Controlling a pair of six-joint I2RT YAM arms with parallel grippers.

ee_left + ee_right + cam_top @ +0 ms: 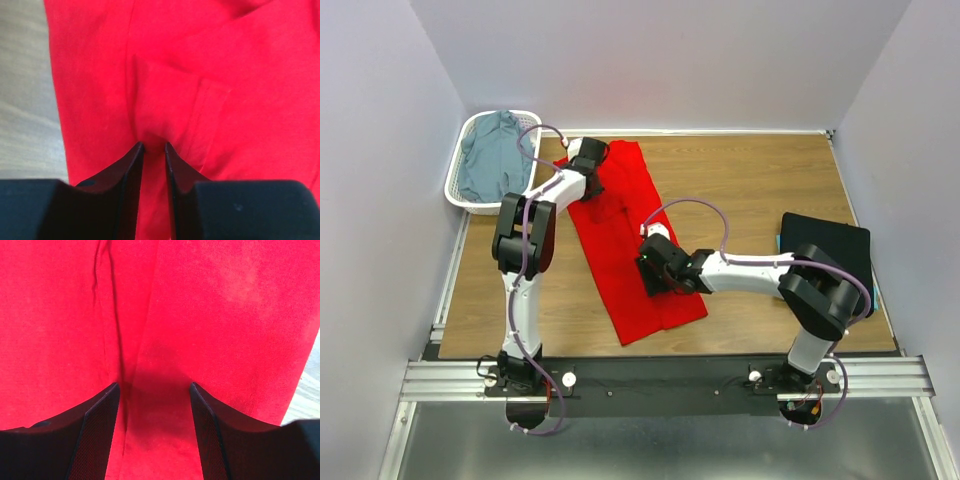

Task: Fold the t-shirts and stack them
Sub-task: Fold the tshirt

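The whole table [750,180] is being viewed from high above its near edge. The red shirt [615,240] is being filmed closely, downward, from both wrists, and shared by all views.

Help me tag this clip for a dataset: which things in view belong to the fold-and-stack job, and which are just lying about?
Part of the job:
- red t-shirt, spread on the table
- black t-shirt, folded at the right
- grey-blue t-shirt, in the basket

Just there:
- white basket
- table

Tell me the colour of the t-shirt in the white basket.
Dusty grey-blue; the t-shirt shows best in the top external view.
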